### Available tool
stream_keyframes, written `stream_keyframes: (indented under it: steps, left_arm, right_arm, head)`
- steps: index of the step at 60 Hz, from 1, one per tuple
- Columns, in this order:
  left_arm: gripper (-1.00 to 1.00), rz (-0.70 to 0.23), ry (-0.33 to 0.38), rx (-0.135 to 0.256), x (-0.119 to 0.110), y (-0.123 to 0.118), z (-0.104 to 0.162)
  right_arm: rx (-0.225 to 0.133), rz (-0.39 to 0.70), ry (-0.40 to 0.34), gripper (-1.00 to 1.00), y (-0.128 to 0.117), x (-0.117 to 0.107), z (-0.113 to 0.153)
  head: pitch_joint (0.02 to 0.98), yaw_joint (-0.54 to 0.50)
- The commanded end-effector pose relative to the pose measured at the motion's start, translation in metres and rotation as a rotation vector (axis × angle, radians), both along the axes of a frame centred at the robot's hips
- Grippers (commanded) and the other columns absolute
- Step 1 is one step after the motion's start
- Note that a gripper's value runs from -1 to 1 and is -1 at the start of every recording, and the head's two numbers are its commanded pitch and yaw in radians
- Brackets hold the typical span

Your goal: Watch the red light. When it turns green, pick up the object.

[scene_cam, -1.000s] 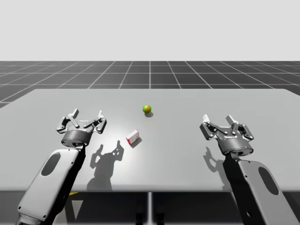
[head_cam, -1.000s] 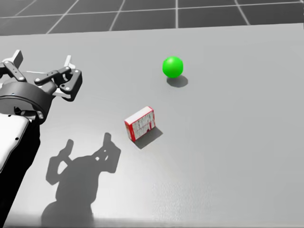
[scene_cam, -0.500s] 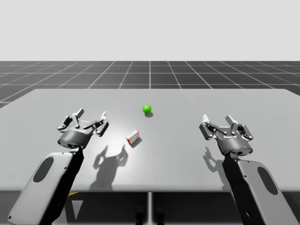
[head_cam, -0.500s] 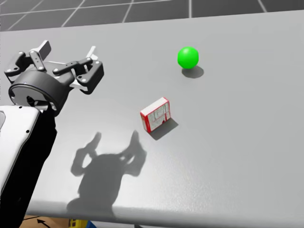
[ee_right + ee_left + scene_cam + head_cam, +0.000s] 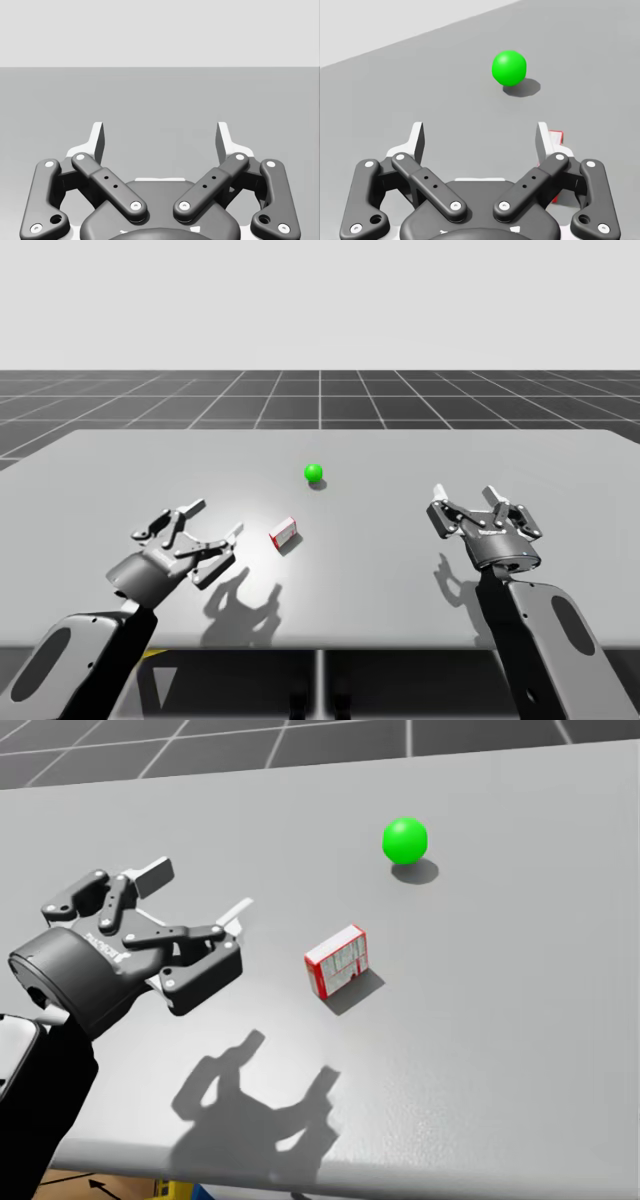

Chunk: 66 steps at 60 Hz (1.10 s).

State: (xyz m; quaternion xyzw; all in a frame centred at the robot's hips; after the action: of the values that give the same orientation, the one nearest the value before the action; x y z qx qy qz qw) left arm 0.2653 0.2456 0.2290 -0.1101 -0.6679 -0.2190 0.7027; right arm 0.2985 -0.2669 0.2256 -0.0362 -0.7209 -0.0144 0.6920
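Observation:
The light is a green ball [image 5: 314, 473] [image 5: 405, 839] on the grey table [image 5: 400, 570], toward the far middle. A small red-and-white box [image 5: 284, 533] [image 5: 338, 960] lies on its side nearer to me. My left gripper [image 5: 215, 521] [image 5: 197, 892] hovers open to the left of the box, tilted toward it, with nothing between its fingers. Ahead of my left gripper [image 5: 480, 135] sits the green ball [image 5: 509, 67], and the box [image 5: 556, 138] peeks out beside its right finger. My right gripper [image 5: 464, 493] [image 5: 160, 135] stands open over bare table at the right.
The table's front edge [image 5: 400, 1190] runs close below my left arm. Dark gridded floor [image 5: 320, 400] lies beyond the far edge.
My left gripper has drawn back toward the front edge and swung to point at the box. My head has turned a little. The right arm has not moved.

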Motion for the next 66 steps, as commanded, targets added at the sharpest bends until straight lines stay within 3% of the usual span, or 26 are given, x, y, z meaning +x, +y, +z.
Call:
stream_keyframes:
  steps: [1,8,11,13,19,46,55,66]
  left_arm:
    - [-1.0,-0.068,0.053,-0.002,-0.009,-0.006,-0.035]
    - [-1.0,-0.086,0.07,-0.04,-0.001,-0.011,-0.064]
    - [-1.0,-0.079,0.084,-0.028,0.002,-0.014,-0.07]
    - [-1.0,-0.068,0.092,0.002,0.006,-0.017,-0.078]
    - [-1.0,-0.075,0.127,0.01,0.015,-0.024,-0.088]
    - [-1.0,-0.114,0.216,0.005,0.044,-0.063,-0.096]
    - [-1.0,-0.122,0.213,0.003,0.055,-0.077,-0.098]
    - [-1.0,-0.102,0.241,0.004,0.06,-0.08,-0.106]
  right_arm:
    - [0.001,-0.001,-0.001,-1.0,-0.001,0.0,0.0]
    - [0.0,0.0,0.001,-1.0,-0.002,0.001,0.0]
    - [-0.001,0.002,0.001,-1.0,-0.001,0.001,-0.001]
    - [-0.003,0.003,0.002,-1.0,-0.001,0.001,-0.001]
    - [-0.002,0.003,0.0,-1.0,-0.001,0.001,0.0]
    - [0.0,0.001,0.0,-1.0,-0.002,0.001,-0.001]
    - [-0.004,0.002,0.0,-1.0,-0.003,0.001,-0.001]
    - [-0.003,0.0,-0.002,-1.0,-0.003,0.001,0.0]
  head:
    - [0.818,0.18]
    - [0.815,0.18]
    - [0.817,0.17]
    - [0.82,0.17]
    - [0.824,0.18]
    - [0.832,0.17]
    - [0.831,0.17]
    - [0.827,0.16]
